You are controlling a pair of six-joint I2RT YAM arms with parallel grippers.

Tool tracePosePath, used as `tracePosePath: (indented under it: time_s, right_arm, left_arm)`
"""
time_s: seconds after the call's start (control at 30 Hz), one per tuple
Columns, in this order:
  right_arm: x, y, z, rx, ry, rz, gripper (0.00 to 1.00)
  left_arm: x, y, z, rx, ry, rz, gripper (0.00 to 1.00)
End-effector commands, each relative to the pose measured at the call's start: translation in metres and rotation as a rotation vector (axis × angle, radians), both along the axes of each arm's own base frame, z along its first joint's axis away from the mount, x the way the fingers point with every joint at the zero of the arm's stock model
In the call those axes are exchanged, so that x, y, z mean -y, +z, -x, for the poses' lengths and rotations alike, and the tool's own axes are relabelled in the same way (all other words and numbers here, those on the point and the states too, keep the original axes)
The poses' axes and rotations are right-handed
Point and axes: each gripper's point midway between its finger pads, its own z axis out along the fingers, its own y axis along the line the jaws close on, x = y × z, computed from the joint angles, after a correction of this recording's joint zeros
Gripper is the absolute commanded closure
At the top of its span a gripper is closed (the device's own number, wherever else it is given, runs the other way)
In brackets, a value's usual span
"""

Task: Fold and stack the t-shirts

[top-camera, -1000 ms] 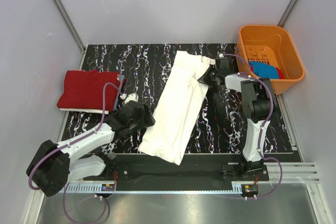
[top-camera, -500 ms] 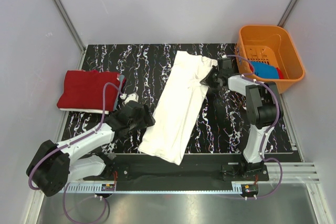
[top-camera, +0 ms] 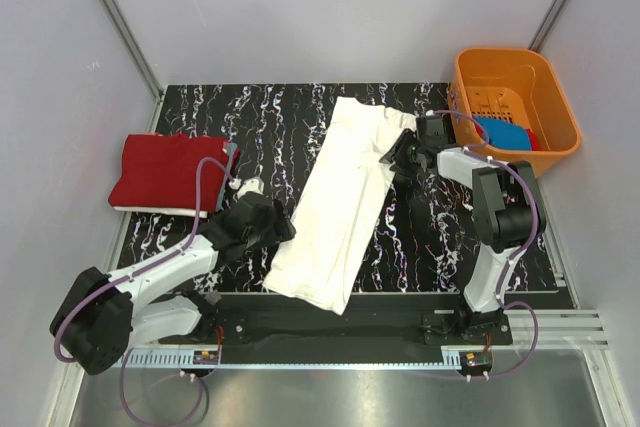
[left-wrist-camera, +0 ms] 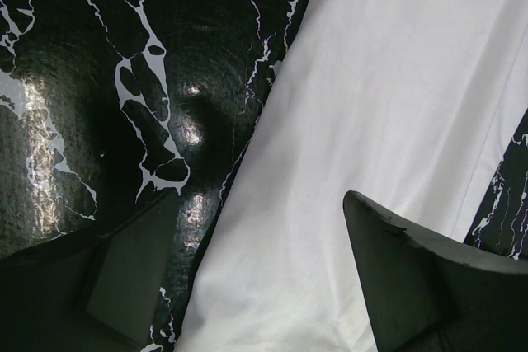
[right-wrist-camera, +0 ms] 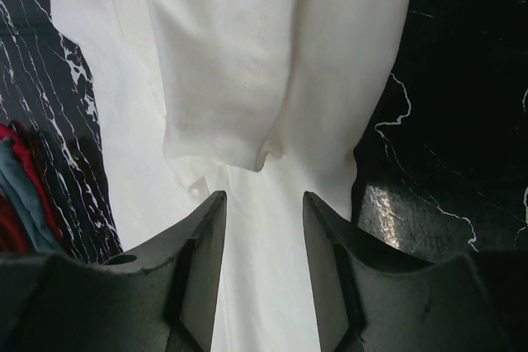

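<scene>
The white t-shirt lies folded into a long strip down the middle of the black marbled table. My left gripper is open at the strip's lower left edge; in the left wrist view its jaws stand wide apart over the white cloth. My right gripper is at the strip's upper right; its jaws are open over the white cloth, just below a folded sleeve end. The red t-shirt lies folded at the left. The blue t-shirt is in the basket.
The orange plastic basket stands at the back right, on the table's corner. Grey walls close in the table at the left, back and right. The red t-shirt shows at the left edge of the right wrist view.
My right gripper has shifted slightly right and nearer along the white shirt's upper right edge, and its elbow has swung right. The left arm has not moved.
</scene>
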Motion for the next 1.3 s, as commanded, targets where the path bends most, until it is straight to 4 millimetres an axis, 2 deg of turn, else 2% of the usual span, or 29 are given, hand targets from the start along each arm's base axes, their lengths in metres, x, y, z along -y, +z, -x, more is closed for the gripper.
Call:
tracePosePath:
  time_s: [0.0, 0.17, 0.27, 0.43, 0.57, 0.6, 0.7, 0.77, 0.8, 0.93, 1.07, 1.13, 1.2, 1.23, 1.27]
  right_arm:
    - [-0.001, 0.022, -0.013, 0.091, 0.009, 0.028, 0.51]
    - [-0.002, 0.014, -0.026, 0.105, 0.005, 0.035, 0.48]
    - [-0.005, 0.019, -0.040, 0.147, 0.000, 0.020, 0.46]
    - [-0.009, 0.014, -0.052, 0.147, -0.003, 0.008, 0.49]
    - [-0.010, 0.013, -0.057, 0.148, -0.010, 0.004, 0.64]
    - [-0.009, 0.013, -0.057, 0.147, -0.015, 0.008, 0.74]
    - [-0.002, 0.014, -0.052, 0.143, -0.038, 0.035, 0.87]
    - [0.002, 0.020, -0.049, 0.149, -0.051, 0.052, 0.92]
    - [0.008, 0.017, -0.046, 0.140, -0.069, 0.071, 0.94]
    - [0.019, 0.018, -0.034, 0.138, -0.102, 0.107, 0.92]
    - [0.022, 0.003, -0.022, 0.083, -0.103, 0.124, 0.85]
    - [0.021, 0.000, -0.017, 0.076, -0.108, 0.112, 0.86]
    - [0.024, -0.006, -0.009, 0.057, -0.119, 0.110, 0.70]
    - [0.022, 0.002, -0.014, 0.095, -0.123, 0.101, 0.63]
    - [0.024, 0.000, -0.011, 0.093, -0.127, 0.104, 0.56]
  left_arm:
    - [0.008, 0.014, -0.009, 0.036, -0.024, 0.021, 0.13]
    - [0.007, 0.014, -0.009, 0.039, -0.024, 0.018, 0.14]
    - [0.006, 0.013, -0.009, 0.035, -0.023, 0.014, 0.13]
    - [0.005, 0.012, -0.009, 0.036, -0.022, 0.005, 0.13]
    - [0.005, 0.011, -0.009, 0.034, -0.022, 0.003, 0.13]
    - [0.005, 0.011, -0.009, 0.033, -0.023, 0.002, 0.13]
    - [0.006, 0.010, -0.009, 0.029, -0.027, 0.002, 0.13]
    - [0.006, 0.009, -0.009, 0.029, -0.028, -0.001, 0.13]
    - [0.006, 0.008, -0.009, 0.026, -0.029, -0.005, 0.13]
    - [0.006, 0.005, -0.010, 0.020, -0.038, -0.018, 0.13]
    - [0.005, 0.003, -0.011, 0.012, -0.035, -0.028, 0.13]
    - [0.004, 0.002, -0.011, 0.011, -0.030, -0.034, 0.13]
    - [0.003, 0.001, -0.010, 0.008, -0.031, -0.040, 0.13]
    - [0.002, 0.000, -0.010, 0.007, -0.028, -0.045, 0.13]
    - [0.001, -0.001, -0.010, 0.004, -0.026, -0.051, 0.13]
